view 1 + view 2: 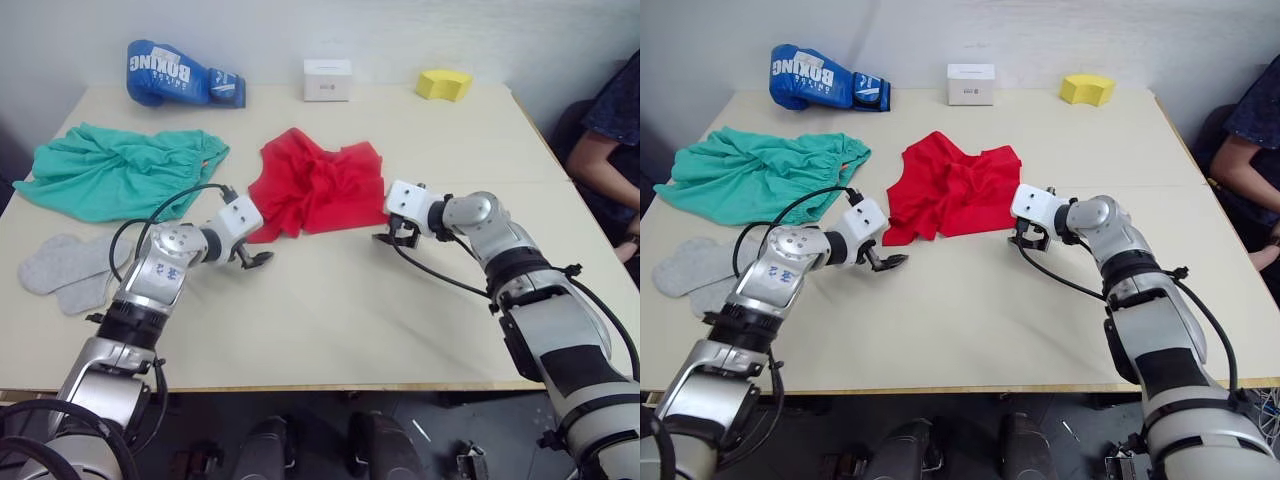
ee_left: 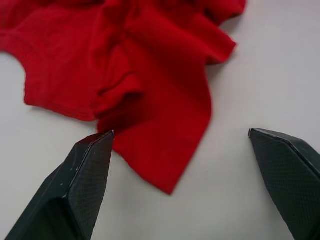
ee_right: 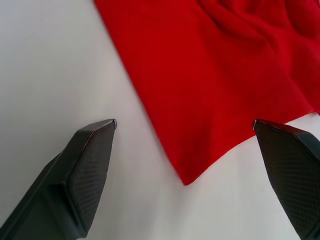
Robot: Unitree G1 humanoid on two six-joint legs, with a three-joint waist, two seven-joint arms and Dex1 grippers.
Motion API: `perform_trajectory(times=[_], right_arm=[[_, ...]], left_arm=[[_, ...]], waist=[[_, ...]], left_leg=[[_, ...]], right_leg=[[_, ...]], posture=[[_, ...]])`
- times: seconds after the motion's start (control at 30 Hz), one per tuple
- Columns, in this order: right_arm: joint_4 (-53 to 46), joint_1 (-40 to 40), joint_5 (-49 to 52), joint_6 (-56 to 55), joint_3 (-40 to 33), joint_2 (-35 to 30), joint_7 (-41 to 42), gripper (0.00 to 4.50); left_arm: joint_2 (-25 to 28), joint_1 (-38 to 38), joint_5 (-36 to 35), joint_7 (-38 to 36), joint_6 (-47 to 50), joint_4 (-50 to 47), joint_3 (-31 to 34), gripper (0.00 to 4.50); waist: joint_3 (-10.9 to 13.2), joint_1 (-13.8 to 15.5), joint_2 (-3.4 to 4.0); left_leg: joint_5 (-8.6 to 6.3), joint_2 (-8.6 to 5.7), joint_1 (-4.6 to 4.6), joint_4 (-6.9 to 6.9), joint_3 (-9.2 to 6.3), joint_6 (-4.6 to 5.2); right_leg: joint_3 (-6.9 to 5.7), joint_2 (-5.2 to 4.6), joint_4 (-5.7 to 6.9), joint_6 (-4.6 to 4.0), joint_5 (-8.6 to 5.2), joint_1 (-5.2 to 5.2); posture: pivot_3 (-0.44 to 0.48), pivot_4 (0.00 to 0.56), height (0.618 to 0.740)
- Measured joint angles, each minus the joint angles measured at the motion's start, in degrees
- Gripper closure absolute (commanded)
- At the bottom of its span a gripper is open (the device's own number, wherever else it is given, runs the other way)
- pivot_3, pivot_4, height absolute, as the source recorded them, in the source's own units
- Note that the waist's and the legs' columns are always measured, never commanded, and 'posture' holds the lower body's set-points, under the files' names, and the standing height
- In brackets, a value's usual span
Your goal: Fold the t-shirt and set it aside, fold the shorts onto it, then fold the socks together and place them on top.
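Note:
The red t-shirt [image 1: 318, 188] lies crumpled in the middle of the table [image 1: 330, 310]. My left gripper [image 1: 255, 259] is open just off the shirt's near left corner [image 2: 170, 185], its fingers [image 2: 82, 175] spread either side of that corner. My right gripper [image 1: 395, 238] is open at the shirt's near right corner [image 3: 187, 177], which lies between its fingers [image 3: 85, 165]. Neither holds any cloth. The teal-green shorts [image 1: 120, 170] are bunched at the far left. Two light grey socks [image 1: 68, 268] lie flat near the left edge, in front of the shorts.
A blue boxing glove [image 1: 180, 74], a small white box [image 1: 327, 79] and a yellow block [image 1: 444, 83] stand along the far edge. A seated person [image 1: 608, 140] is beside the table's right side. Bare tabletop stretches in front of the shirt.

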Motion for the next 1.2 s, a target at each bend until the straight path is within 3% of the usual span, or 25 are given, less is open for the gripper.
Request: perform_trajectory(times=[0.07,0.17,0.53,0.63,0.8,1.03,1.2], right_arm=[[1.7,-1.4,-2.1,-0.1,1.1,0.9,-2.9,0.01],[3.4,-3.0,-5.0,0.1,2.9,2.1,-5.9,0.64],[6.8,-3.0,-9.3,1.5,4.5,4.9,-14.2,4.48],[6.8,-2.7,-9.0,1.5,3.9,4.9,-13.5,4.50],[4.5,-1.4,-3.9,2.7,-0.8,4.1,-2.4,4.50],[-0.7,1.7,1.7,3.2,-4.3,-0.4,12.9,4.50],[-12.2,7.4,6.8,8.8,-5.2,-4.7,26.1,4.50]], left_arm=[[-0.9,-2.6,0.8,1.3,-2.2,5.3,-0.1,0.19],[-1.3,-6.1,2.8,2.4,-6.1,12.5,-1.1,0.91],[-5.0,-11.0,5.4,9.3,-19.8,29.6,-1.1,4.31],[-5.1,-11.0,5.2,9.8,-21.4,31.4,0.3,4.48],[-3.4,-8.0,-0.1,3.5,-20.5,29.4,5.9,4.48],[2.2,4.5,-10.1,-9.9,-10.2,10.8,12.3,4.48],[5.5,11.8,-18.8,-14.8,0.2,-3.9,18.2,4.48]], waist=[[0.0,0.0,0.00],[0.0,-0.1,-0.02],[-0.1,-0.2,-0.03],[-0.1,-0.4,-0.03],[-0.1,-1.4,-0.04],[-0.1,-1.5,-0.05],[0.0,-1.2,-0.05]], left_leg=[[0.01,0.00,0.02,0.03,0.00,-0.02],[0.00,-0.01,0.04,0.06,0.01,-0.04],[-0.10,-0.02,0.04,0.23,0.01,-0.18],[-0.03,-0.01,0.03,0.20,0.01,-0.05],[-0.08,0.01,0.03,0.13,0.03,-0.02],[-0.13,0.03,-0.01,0.07,0.11,0.02],[-0.29,0.01,-0.12,0.10,-0.06,-0.14]], right_leg=[[0.01,-0.03,0.08,0.00,0.00,0.00],[0.02,-0.03,0.16,0.00,0.00,-0.01],[0.01,-0.10,0.49,0.00,0.00,-0.05],[0.00,-0.09,0.52,0.00,0.00,-0.06],[-0.17,-0.07,0.49,0.00,0.00,-0.04],[-0.14,-0.11,0.32,0.00,0.00,-0.05],[0.03,-0.20,0.27,0.00,0.00,-0.04]], posture=[[0.000,0.150,0.740],[0.000,0.150,0.740],[0.000,0.150,0.740],[0.000,0.150,0.740],[0.000,0.150,0.740],[0.000,0.150,0.740],[0.000,0.150,0.740]])
